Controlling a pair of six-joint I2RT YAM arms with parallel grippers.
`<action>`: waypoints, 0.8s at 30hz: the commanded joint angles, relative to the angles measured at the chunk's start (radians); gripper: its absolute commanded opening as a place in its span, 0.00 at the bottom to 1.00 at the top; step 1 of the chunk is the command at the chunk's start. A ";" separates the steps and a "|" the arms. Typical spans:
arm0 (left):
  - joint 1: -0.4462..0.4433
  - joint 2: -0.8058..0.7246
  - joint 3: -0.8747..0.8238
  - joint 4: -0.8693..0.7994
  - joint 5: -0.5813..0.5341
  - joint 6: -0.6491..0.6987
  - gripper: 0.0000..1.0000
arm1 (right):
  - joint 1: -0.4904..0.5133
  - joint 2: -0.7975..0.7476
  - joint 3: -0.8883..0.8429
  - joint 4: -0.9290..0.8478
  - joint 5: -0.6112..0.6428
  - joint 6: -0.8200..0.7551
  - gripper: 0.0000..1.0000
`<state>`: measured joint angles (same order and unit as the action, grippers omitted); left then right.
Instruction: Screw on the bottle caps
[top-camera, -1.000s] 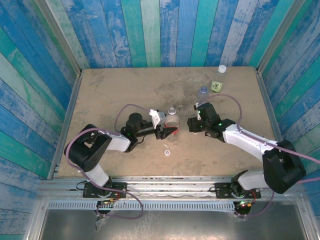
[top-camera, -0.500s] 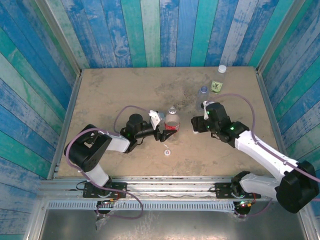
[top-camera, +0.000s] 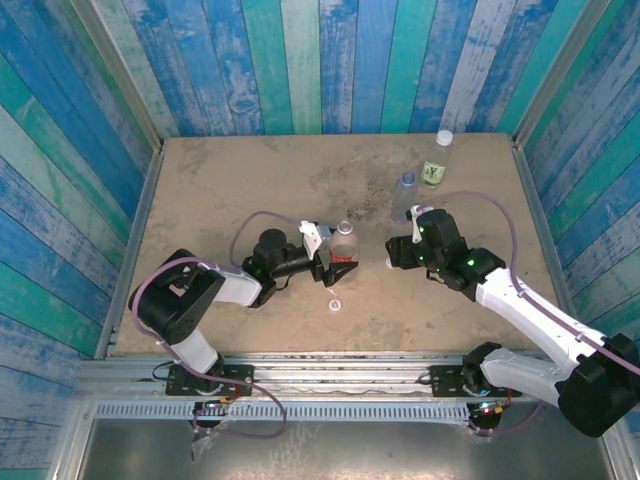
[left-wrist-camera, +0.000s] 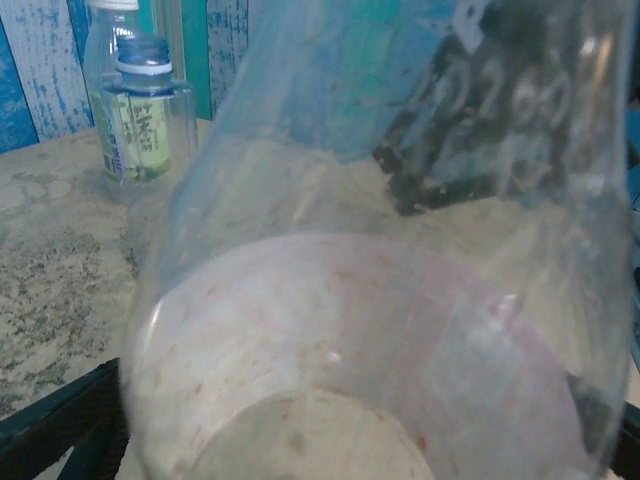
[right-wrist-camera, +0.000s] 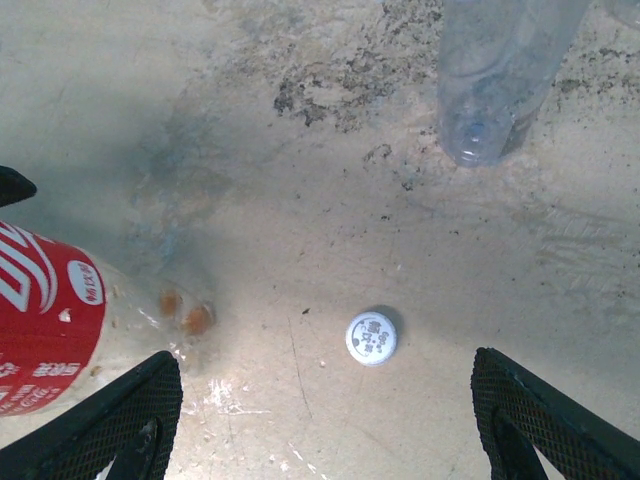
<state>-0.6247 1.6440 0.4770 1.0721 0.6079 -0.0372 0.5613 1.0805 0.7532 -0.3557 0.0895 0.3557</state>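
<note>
Standing upright near the middle of the table (top-camera: 220, 180), the red-labelled bottle (top-camera: 345, 245) sits between the fingers of the left gripper (top-camera: 337, 266). That claw's jaws are spread wide to either side of the bottle. The left wrist view looks through the clear plastic at close range, and I cannot tell from it whether the jaws touch the bottle.

1 loose cap (right-wrist-camera: 371, 337) lies flat on the table just right of that bottle, under the right gripper (top-camera: 393, 254). Its 2 fingers (right-wrist-camera: 120, 425) stand well apart above the surface, gripping nothing, with the cap on the table between them. A near cap (top-camera: 333, 305) lies closer to the arm bases, in front of the red-labelled bottle.

Toward the far right, the plain bottle (top-camera: 405, 184) stands upright with a blue ring at its top. Just beyond it, by the far edge, the green-labelled bottle (top-camera: 438, 165) stands with a white cap (top-camera: 444, 137) on top. Blue and teal plank walls (top-camera: 300, 60) surround the table on 3 sides.
</note>
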 joint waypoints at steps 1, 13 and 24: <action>-0.002 -0.009 -0.005 0.078 0.009 -0.025 0.96 | 0.001 0.005 -0.010 -0.011 -0.001 0.011 0.78; -0.003 0.016 -0.006 0.115 0.057 -0.042 0.72 | 0.000 0.028 -0.008 -0.011 -0.018 0.001 0.78; -0.003 -0.017 0.027 0.002 0.087 0.026 0.64 | 0.000 0.044 0.022 -0.051 0.014 -0.020 0.78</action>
<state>-0.6247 1.6440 0.4843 1.1213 0.6758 -0.0505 0.5613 1.1175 0.7536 -0.3717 0.0784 0.3508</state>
